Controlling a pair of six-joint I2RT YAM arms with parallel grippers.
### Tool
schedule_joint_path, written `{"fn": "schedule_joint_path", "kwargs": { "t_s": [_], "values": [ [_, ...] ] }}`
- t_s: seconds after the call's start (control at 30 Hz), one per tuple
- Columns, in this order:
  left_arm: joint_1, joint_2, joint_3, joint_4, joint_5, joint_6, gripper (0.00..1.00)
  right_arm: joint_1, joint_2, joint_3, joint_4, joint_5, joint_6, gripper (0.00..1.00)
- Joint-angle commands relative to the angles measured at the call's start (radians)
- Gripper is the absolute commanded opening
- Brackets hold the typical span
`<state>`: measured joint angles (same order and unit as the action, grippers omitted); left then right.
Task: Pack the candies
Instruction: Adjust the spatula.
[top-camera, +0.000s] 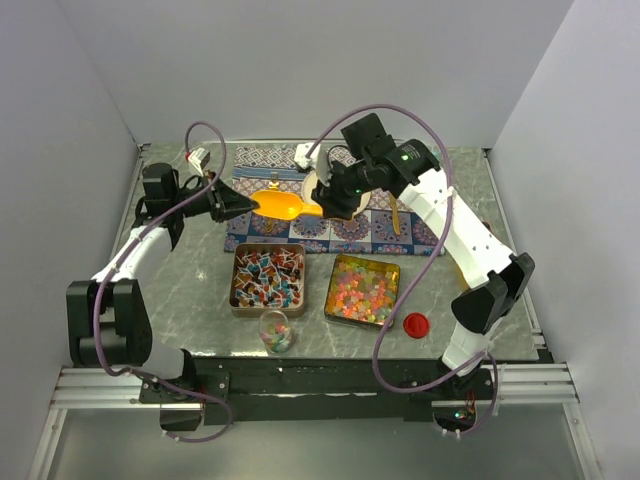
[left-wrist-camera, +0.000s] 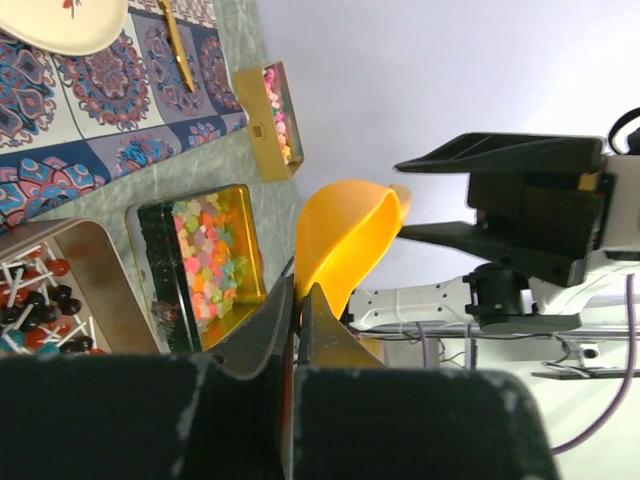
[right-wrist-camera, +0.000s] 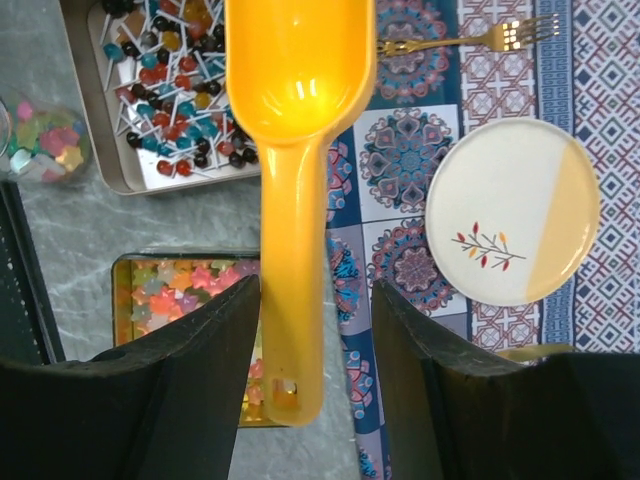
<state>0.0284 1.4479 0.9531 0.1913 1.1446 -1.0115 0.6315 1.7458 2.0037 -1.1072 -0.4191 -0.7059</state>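
Note:
The candies (top-camera: 362, 288) are small glossy sweets in pink, orange, yellow and green, filling a gold tin on the table; they also show in the left wrist view (left-wrist-camera: 210, 262) and the right wrist view (right-wrist-camera: 185, 290). My left gripper (top-camera: 245, 204) (left-wrist-camera: 300, 290) is shut on the bowl rim of an orange scoop (top-camera: 280, 205) (left-wrist-camera: 345, 240), held in the air over the mat. My right gripper (top-camera: 325, 205) (right-wrist-camera: 315, 290) is open, its jaws on either side of the scoop's handle (right-wrist-camera: 292, 300), which lies close to the left finger. A small glass cup (top-camera: 276, 332) (right-wrist-camera: 48, 140) holds a few candies.
A tin of lollipops (top-camera: 268, 277) sits left of the candy tin. A red lid (top-camera: 416, 323) lies to the right. A patterned mat (top-camera: 385, 232) carries a plate (right-wrist-camera: 510, 210) and a gold fork (right-wrist-camera: 470, 40). A small gold box (left-wrist-camera: 270, 120) stands to the right of the mat.

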Motion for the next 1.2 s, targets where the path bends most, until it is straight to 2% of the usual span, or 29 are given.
{"fn": "schedule_joint_path", "kwargs": {
  "t_s": [0.0, 0.37, 0.43, 0.63, 0.73, 0.77, 0.83, 0.87, 0.9, 0.93, 1.0, 1.03, 1.07, 1.13, 1.17],
  "values": [
    [0.005, 0.009, -0.002, 0.088, 0.049, -0.065, 0.01, 0.005, -0.025, -0.031, 0.024, -0.053, -0.017, 0.56],
    [0.005, 0.043, -0.005, 0.129, 0.066, -0.125, 0.01, 0.005, 0.017, -0.029, 0.067, -0.073, -0.026, 0.54],
    [0.005, 0.045, -0.008, 0.135, 0.067, -0.133, 0.01, 0.007, -0.005, -0.074, 0.104, -0.075, -0.038, 0.53],
    [0.005, 0.046, -0.022, 0.158, 0.072, -0.153, 0.01, 0.008, -0.005, -0.103, 0.149, -0.064, -0.038, 0.47],
    [0.007, 0.054, -0.027, 0.172, 0.075, -0.165, 0.01, 0.008, 0.001, -0.108, 0.142, -0.075, -0.049, 0.37],
    [0.008, 0.055, -0.025, 0.169, 0.073, -0.164, 0.01, 0.007, 0.004, -0.100, 0.138, -0.073, -0.050, 0.26],
    [0.011, 0.062, -0.011, 0.145, 0.058, -0.138, 0.01, 0.005, 0.003, -0.092, 0.133, -0.069, -0.056, 0.12],
    [0.027, 0.060, 0.001, 0.046, 0.038, -0.109, 0.06, 0.002, -0.002, -0.089, 0.130, -0.064, -0.063, 0.03],
    [0.039, 0.055, 0.024, 0.008, -0.003, -0.078, 0.34, -0.003, -0.012, -0.085, 0.124, -0.063, -0.088, 0.00],
    [0.053, 0.052, 0.039, -0.030, -0.023, -0.017, 0.46, -0.010, -0.017, -0.082, 0.097, -0.058, -0.114, 0.00],
    [0.119, 0.033, 0.112, -0.255, -0.134, 0.094, 0.64, -0.015, -0.029, -0.066, 0.048, -0.017, -0.237, 0.00],
    [0.142, 0.026, 0.139, -0.350, -0.188, 0.222, 0.66, -0.013, -0.028, -0.063, -0.009, 0.002, -0.288, 0.00],
    [0.180, 0.019, 0.159, -0.521, -0.244, 0.273, 0.67, -0.015, -0.028, -0.054, -0.032, 0.025, -0.332, 0.00],
    [0.206, -0.018, 0.156, -0.622, -0.398, 0.341, 0.67, -0.010, -0.006, -0.037, -0.121, 0.087, -0.485, 0.00],
    [0.234, -0.033, 0.132, -0.669, -0.429, 0.340, 0.66, -0.004, 0.006, -0.011, -0.144, 0.114, -0.528, 0.00]
  ]
}}
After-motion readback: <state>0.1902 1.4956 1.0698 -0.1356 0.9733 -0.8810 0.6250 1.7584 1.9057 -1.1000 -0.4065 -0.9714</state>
